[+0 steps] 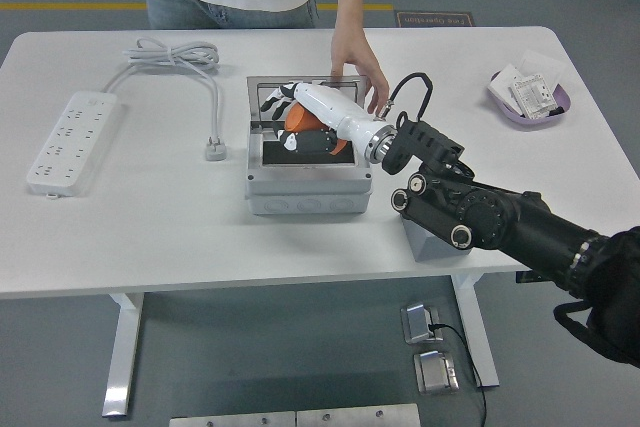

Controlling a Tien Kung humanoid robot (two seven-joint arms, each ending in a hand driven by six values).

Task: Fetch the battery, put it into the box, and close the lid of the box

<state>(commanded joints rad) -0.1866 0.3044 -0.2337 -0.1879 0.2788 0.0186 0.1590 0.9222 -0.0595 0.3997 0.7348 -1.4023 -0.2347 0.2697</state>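
- The white rectangular table [150, 237] carries the job; I read this as the placing step, with lid-closing not yet begun.
- My black right arm [500, 222] enters from four o'clock and reaches toward ten o'clock over the grey plastic box [308, 192], which sits centre-table with its hinged lid [262, 87] upright at the box's twelve o'clock side.
- A person's hand [358, 69] rests at the lid's one o'clock corner; I'd keep clear of it.
- My white-shelled right hand [300, 122] is inside the box opening, fingers [272, 100] partly spread at the top, lower ones curled round the orange battery [297, 117].
- I'd lower it flat before letting go, then withdraw toward four o'clock.
- Left arm unseen.
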